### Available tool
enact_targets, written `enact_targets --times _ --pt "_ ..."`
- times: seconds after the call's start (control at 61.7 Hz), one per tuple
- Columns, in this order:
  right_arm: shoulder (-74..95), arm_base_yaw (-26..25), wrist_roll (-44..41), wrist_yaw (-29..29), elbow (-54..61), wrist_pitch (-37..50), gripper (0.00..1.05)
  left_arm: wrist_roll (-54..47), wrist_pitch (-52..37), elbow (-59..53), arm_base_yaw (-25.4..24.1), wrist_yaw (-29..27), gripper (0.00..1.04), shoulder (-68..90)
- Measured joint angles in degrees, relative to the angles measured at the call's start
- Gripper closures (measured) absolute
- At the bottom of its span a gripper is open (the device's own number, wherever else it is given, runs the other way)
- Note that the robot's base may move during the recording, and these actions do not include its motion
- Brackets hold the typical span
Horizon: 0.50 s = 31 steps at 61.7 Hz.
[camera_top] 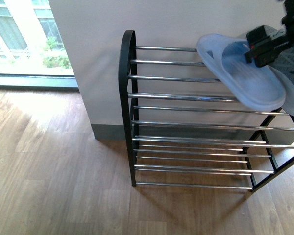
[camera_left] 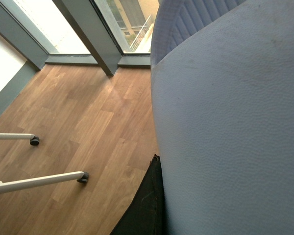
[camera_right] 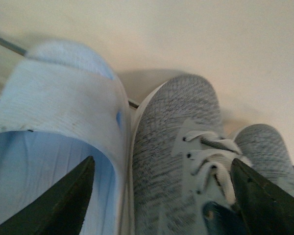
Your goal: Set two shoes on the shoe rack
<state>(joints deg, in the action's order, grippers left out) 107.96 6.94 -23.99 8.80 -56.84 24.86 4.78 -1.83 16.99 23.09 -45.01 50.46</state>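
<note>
Pale blue slide sandal (camera_top: 242,73) is seen nearest in the front view, lying on the top rods of the shoe rack (camera_top: 186,122), with a black gripper (camera_top: 264,46) above it; it is the right gripper, and it is opening.

The left wrist view is filled by the other pale blue sandal; no fingers are shown.

In the right wrist view, the right gripper (camera_right: 161,196) is spread wide above two grey sneakers (camera_right: 179,156) resting side by side against the sandal. Placement of the first sandal is judged essentially done; the other sandal, at the left gripper, is still to be placed.
</note>
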Motion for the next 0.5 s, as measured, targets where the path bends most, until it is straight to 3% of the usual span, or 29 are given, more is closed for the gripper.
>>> enact_targets --times 0.114,0.195,0.324,0.503 --pt "-8.9 -1.9 -1.2 -3.5 2.2 -3.2 0.08 0.0 0.0 0.0 0.0 0.0 1.03 0.0" --pt "-14.3 -3.1 -1.6 -4.1 2.9 -3.9 0.09 0.0 0.0 0.0 0.0 0.0 1.03 0.0" --pt "-15.8 -3.7 16.3 -5.7 17.7 25.3 0.38 0.0 0.0 0.0 0.0 0.0 1.03 0.0" --pt "-25.0 -5.8 22.2 -8.6 29.8 31.5 0.73 0.0 0.0 0.0 0.0 0.0 1.03 0.0"
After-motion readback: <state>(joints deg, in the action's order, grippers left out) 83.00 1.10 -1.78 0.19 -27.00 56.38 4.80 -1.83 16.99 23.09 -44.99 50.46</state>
